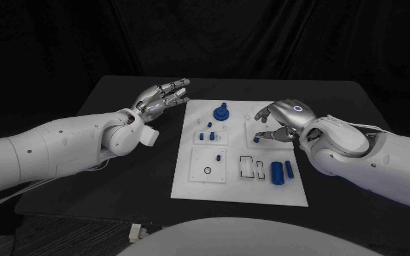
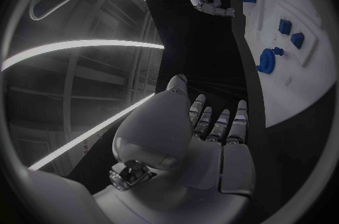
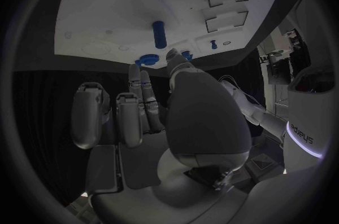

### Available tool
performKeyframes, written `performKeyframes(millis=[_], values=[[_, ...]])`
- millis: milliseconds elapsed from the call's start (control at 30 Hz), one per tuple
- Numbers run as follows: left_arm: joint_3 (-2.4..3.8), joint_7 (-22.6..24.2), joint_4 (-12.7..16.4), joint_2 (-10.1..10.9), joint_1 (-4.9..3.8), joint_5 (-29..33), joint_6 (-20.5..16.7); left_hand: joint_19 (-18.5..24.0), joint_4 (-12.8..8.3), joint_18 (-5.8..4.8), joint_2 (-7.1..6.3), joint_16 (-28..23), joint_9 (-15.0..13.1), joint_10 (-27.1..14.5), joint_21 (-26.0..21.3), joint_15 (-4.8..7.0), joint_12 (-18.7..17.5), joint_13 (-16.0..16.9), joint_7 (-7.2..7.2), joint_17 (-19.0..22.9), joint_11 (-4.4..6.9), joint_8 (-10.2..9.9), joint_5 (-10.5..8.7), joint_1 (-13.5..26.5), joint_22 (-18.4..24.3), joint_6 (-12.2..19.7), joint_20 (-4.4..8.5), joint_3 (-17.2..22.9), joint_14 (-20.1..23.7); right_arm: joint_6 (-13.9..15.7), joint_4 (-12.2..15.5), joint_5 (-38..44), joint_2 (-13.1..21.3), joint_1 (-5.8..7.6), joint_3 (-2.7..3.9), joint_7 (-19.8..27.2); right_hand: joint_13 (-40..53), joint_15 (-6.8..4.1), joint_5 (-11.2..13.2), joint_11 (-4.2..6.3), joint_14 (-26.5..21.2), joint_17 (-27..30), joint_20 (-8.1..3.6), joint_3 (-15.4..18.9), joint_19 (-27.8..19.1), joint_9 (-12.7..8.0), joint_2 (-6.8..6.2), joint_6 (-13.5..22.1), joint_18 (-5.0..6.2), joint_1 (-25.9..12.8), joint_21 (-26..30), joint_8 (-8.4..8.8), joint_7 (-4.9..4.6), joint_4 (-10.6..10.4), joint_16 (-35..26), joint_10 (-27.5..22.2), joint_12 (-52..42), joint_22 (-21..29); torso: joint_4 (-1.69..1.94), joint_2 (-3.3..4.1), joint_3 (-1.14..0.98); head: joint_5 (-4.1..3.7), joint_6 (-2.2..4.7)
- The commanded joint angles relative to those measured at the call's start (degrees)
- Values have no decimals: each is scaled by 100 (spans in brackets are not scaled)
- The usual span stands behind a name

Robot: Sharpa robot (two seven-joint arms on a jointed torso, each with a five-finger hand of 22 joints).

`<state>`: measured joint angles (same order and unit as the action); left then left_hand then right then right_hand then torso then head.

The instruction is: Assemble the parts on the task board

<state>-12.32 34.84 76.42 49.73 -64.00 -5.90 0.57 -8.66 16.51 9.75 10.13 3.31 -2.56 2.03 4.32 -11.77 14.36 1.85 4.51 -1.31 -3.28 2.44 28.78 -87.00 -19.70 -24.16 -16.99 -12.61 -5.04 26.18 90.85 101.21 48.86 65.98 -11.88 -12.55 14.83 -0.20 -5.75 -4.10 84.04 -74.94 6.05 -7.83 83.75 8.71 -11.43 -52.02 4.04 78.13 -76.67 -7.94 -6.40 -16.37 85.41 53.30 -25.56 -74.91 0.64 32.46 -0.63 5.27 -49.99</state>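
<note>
Currently, the white task board [image 1: 239, 182] is being carried by the black table [image 1: 111, 167], lying in its middle, with the blue parts spread over it. Near the board's far edge a round blue part [image 1: 221, 113] is seen, and below it small blue pieces [image 1: 208, 136] are standing in a raised plate. Toward the near right corner a large blue cylinder [image 1: 276, 172] is lying beside a slimmer blue peg [image 1: 290, 170], just to the right of two roughly rectangular black outlines. A black ring [image 1: 207, 170] is marked on the square plate at the near left.

The right hand [image 1: 284, 117] is being held over the board's right side, its fingers [image 1: 266, 134] curled down toward a small blue peg [image 1: 257, 140] standing there; whether the peg is actually being pinched cannot be told from the head view. In the right wrist view the fingers [image 3: 141, 88] are seen reaching to the board's edge, by a blue part [image 3: 147, 59], with an upright peg [image 3: 158, 34] further on.

The left hand [image 1: 162, 99] is being held above the table just left of the board's far corner, fingers apart and extended, nothing being grasped. In the left wrist view its fingers [image 2: 219, 122] are lying straight, with the board [image 2: 296, 88] off to one side.
</note>
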Motion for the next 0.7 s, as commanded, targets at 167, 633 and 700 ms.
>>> performKeyframes(millis=[167,633,700], values=[[6,95,7,-8,6,37,32,-42,-27,-73,-9,33,-6,12,35,-3,-13,5,28,-6,-40,24,36,-65,-3,-19,8,-5,-36,-55,-175,-49,-153,-127,3,103,-49,-8,-383,-3,353,-335,-27,-88,79,0,47,-96,-101,190,-26,-44,-80,27,17,88,-26,-1110,2,-6,0,-17,-1],[6,93,-2,-19,7,36,54,-47,-27,-80,-7,34,-6,12,36,-6,-10,6,28,-6,-45,24,47,-71,-1,-16,8,-3,-35,-180,-341,-136,-285,-278,3,202,-228,6,-1600,-22,322,-234,-15,-417,37,73,47,-371,-88,549,36,-126,-117,83,-29,287,127,-1091,0,-1,-1,-8,-1],[6,94,-4,-22,8,36,57,-50,-27,-83,-6,34,-6,12,37,-7,-12,6,29,-5,-48,24,51,-74,-2,-18,8,-2,-34,-103,-343,-156,-288,-290,3,255,-266,1,-1856,-16,324,-244,-14,-526,35,87,18,-384,-87,618,37,-123,-93,97,-25,340,164,-1090,-1,-4,0,-6,-1]])
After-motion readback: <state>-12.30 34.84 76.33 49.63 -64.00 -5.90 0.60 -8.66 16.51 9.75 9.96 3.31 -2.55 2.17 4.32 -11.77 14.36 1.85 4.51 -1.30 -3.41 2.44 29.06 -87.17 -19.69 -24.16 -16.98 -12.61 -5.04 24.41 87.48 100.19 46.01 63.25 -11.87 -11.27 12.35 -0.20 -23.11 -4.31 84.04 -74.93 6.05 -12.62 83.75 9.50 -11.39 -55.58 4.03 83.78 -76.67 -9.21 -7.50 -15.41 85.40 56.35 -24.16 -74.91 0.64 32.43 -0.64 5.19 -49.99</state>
